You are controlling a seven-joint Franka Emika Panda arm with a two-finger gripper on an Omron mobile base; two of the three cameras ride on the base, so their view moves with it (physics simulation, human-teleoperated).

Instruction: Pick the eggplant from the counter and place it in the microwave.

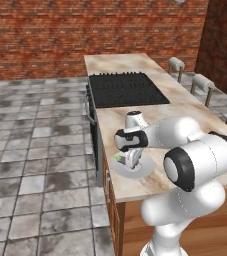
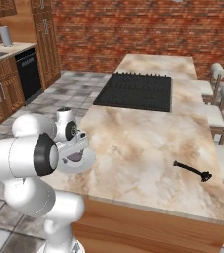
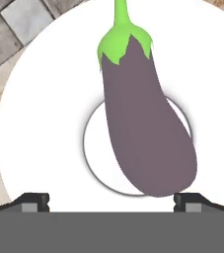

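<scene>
The eggplant point(image 3: 143, 118) is dark purple with a green stem cap and lies on a round white plate point(image 3: 34, 123). The plate stands near the front left corner of the counter point(image 2: 143, 138). My gripper point(image 3: 111, 200) hangs open just above the eggplant, pointing down, one fingertip point(image 3: 34, 201) on either side of its blunt end, touching nothing. From the base, the gripper point(image 1: 127, 159) covers most of the eggplant point(image 1: 119, 159) on the plate point(image 1: 142, 170). The right base view shows the gripper point(image 2: 74, 149) over a sliver of purple eggplant point(image 2: 75, 157). The microwave is out of view.
A black cooktop point(image 1: 125, 89) is set into the counter behind the plate. A small black utensil point(image 2: 192, 169) lies near the counter's right front. Stools point(image 2: 222, 94) line the right side. Tiled floor point(image 1: 35, 140) and wooden cabinets point(image 2: 5, 89) lie to the left.
</scene>
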